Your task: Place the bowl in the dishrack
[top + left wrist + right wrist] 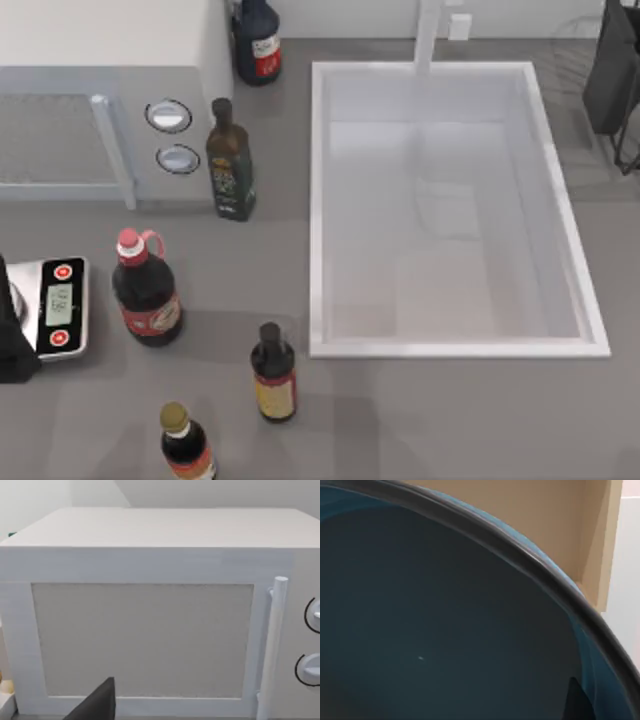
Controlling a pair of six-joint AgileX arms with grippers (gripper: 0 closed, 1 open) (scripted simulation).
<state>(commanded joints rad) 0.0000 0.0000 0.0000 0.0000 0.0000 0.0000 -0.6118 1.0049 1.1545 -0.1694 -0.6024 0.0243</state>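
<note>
Bowl (445, 620) close against right wrist camera; grey countertop (450, 420).

Bowl (445, 630) interior glossy, smooth teal glaze; bottles (147, 290) glossy dark glass; sink basin (450, 210) smooth glossy white

We note a white sink basin (455, 210) set into the grey table (450, 420), right of centre. A white microwave (100, 100) stands at the far left, a dark bottle (257, 40) behind it and a green bottle (230, 160) beside its dials. A kitchen scale (58, 305) sits at the left edge. Three more bottles (146, 290) (273, 372) (186, 445) stand nearer the front.
</note>
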